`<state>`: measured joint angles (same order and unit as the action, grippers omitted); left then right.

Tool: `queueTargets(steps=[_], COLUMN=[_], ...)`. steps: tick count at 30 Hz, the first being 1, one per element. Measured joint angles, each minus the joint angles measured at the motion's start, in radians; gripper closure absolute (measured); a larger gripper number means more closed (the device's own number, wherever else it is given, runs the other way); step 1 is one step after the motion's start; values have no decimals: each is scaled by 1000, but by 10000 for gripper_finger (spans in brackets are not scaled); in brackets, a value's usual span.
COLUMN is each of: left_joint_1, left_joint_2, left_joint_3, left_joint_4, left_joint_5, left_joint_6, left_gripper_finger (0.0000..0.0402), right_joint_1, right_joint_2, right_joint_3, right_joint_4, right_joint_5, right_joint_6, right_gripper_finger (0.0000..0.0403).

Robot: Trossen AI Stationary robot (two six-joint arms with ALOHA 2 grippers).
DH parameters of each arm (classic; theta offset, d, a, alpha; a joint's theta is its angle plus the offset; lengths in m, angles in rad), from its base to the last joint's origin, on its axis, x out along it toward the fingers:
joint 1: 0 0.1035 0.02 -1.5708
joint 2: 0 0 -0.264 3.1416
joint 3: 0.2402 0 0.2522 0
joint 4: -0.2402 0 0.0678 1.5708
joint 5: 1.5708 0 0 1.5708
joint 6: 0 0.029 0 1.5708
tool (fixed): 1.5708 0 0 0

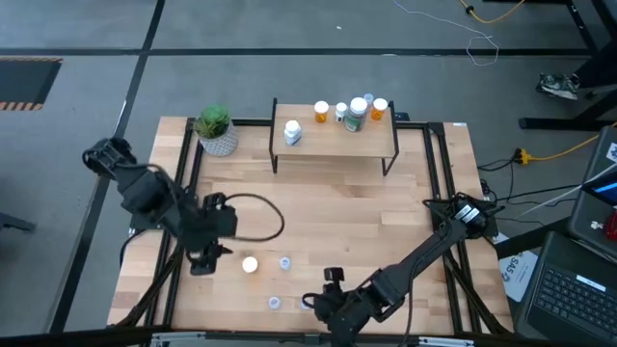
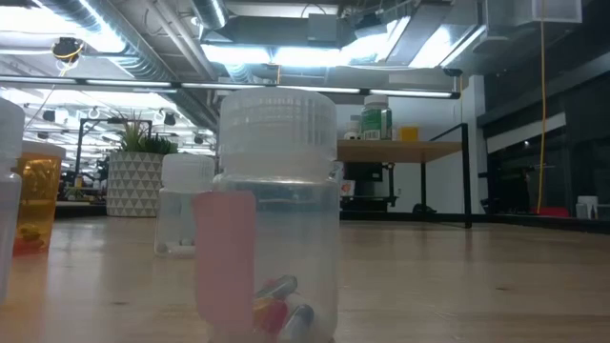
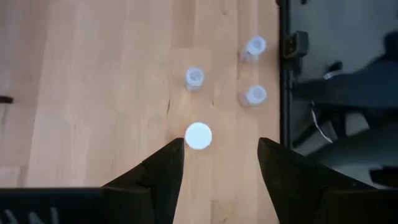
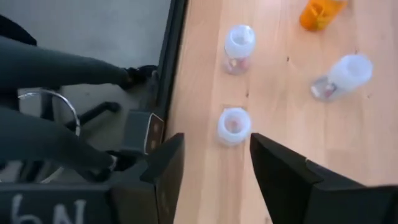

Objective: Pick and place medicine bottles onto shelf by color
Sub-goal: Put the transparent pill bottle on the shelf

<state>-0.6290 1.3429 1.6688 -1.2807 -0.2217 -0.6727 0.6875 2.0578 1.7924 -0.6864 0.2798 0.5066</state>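
With both jaws spread and nothing held, the left gripper (image 1: 204,262) at 9 o'clock of the orange bottle (image 1: 250,264) and the right gripper (image 1: 315,305) near the clear bottles (image 1: 275,303), toppling by a descending finger is judged possible.

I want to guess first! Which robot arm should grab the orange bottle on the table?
Probably the left. Its open left gripper hangs right beside the orange bottle, which sits between its fingers in its wrist view. The right gripper sits over a small clear bottle.
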Motion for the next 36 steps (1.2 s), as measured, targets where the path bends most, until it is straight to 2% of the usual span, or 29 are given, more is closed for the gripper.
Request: queueTargets(steps=[3, 6, 14, 21, 30, 36], left_joint_1=[-79, -148, -229, -229, -229, -228], left_joint_2=[17, 34, 61, 119, 212, 228], left_joint_3=[-4, -69, -362, -521, -549, -549], left_joint_4=[7, 79, 507, 752, 784, 809], left_joint_5=[-89, -137, -291, -295, -293, -293], left_joint_6=[-84, -147, -137, -110, -110, -111], left_gripper_finger=[202, 202, 202, 202, 202, 202], right_joint_1=[-8, -22, -55, -66, -70, -71], right_joint_2=[5, 23, 79, 115, 116, 117], right_joint_3=[0, 0, 0, -1, -1, -1], right_joint_4=[2, 15, 30, 69, 97, 135], right_joint_5=[16, 15, -19, -74, -71, -77], right_joint_6=[-60, -96, -120, -123, -175, -224], right_gripper_finger=[218, 218, 218, 218, 218, 218])
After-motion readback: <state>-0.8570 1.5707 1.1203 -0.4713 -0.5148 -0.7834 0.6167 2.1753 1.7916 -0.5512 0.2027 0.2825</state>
